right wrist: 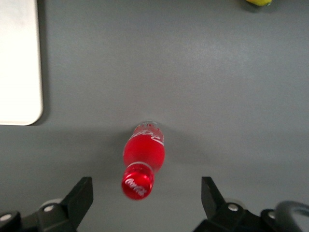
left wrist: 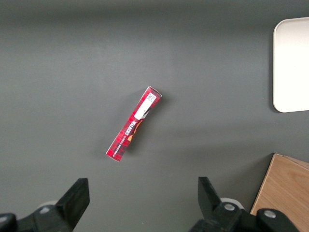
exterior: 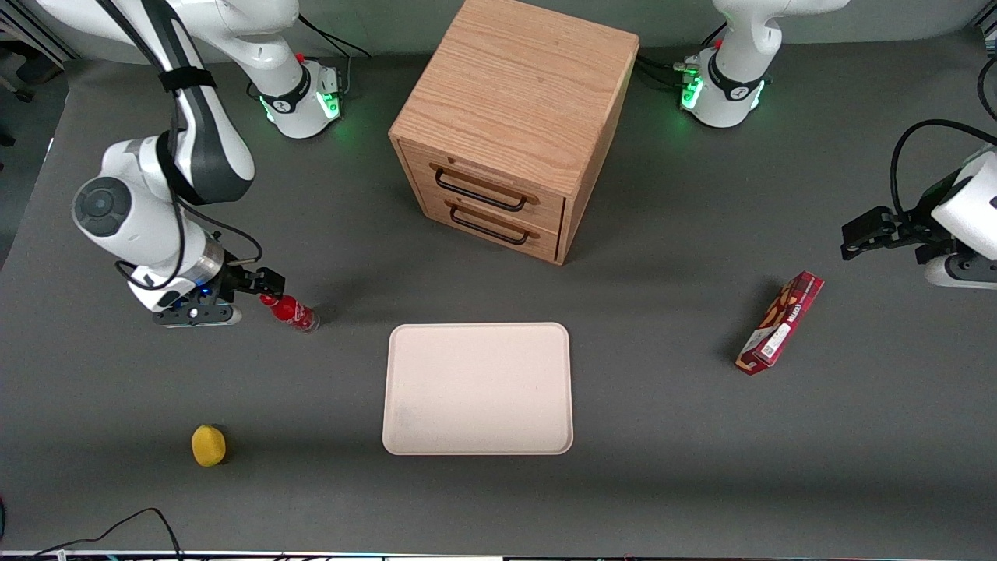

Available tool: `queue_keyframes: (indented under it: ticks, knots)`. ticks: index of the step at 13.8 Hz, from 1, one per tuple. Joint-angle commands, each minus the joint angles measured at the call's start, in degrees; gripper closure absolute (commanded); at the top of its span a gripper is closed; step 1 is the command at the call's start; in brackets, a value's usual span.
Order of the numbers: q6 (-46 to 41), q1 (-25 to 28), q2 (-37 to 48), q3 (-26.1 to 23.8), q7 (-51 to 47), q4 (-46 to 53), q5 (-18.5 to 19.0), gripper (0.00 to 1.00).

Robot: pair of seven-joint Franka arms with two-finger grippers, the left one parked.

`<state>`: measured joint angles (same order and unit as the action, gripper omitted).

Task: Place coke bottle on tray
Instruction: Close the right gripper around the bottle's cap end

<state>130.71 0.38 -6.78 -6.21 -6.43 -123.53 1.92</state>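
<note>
Gripper [exterior: 251,298] sits well above the table [exterior: 662,467], mid-height in the front view at the working arm's end. In the right wrist view the gripper [right wrist: 146,195] is spread wide: the two black fingers [right wrist: 81,195] stand well apart, with bare table between each of them and the bottle. It grips nothing.

Coke bottle [exterior: 293,312] is on the grey table right at the gripper, mid-height in the front view. It looks upright. Red cap, red label, clear base. In the wrist view the coke bottle [right wrist: 144,154] has its cap lined up in the gap between the fingers, about centred, and neither finger touches it. The base points away from the gripper.

Tray [exterior: 477,388] is cream with rounded corners and lies flat in the lower centre of the front view. It is near the bottle but apart from it, a little closer to the front camera, on the side toward the parked arm. One corner of the tray [right wrist: 19,63] shows in the right wrist view, and an edge of the tray [left wrist: 292,63] in the left wrist view. The bottle is not on it.

Yellow round fruit [exterior: 208,445] is low in the front view, nearer the camera than the gripper, and an edge of it [right wrist: 258,2] shows in the wrist view.

Wooden drawer cabinet [exterior: 514,101] is at upper centre, above the tray in frame, with two black-handled drawers facing the camera at an angle.

Red snack box [exterior: 780,323] lies toward the parked arm's end at mid-height, and the left wrist view also shows it [left wrist: 133,123].
</note>
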Motion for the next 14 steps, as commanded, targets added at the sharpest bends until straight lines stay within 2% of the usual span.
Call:
queue_keyframes:
  ticks: [1, 3, 9, 10, 11, 12, 14]
  knots:
    - [3.6, 0.0, 1.9, -0.1, 0.3, -4.3, 1.3, 0.04]
    - [3.8, 0.0, 1.5, -0.1, 0.3, -4.3, 2.3, 0.09]
    - [4.3, 0.3, 0.7, -0.6, -0.3, -3.6, 2.4, 0.50]
    - [4.3, 0.3, 0.5, -0.6, -0.5, -3.1, 2.4, 0.63]
    - [4.2, 0.4, 0.2, -0.6, -0.7, -2.9, 2.4, 0.84]
    - [4.2, 0.4, 0.2, -0.7, -1.3, -2.8, 2.4, 1.00]
    - [4.2, 0.4, 0.2, -1.4, -1.6, -2.7, 2.4, 1.00]
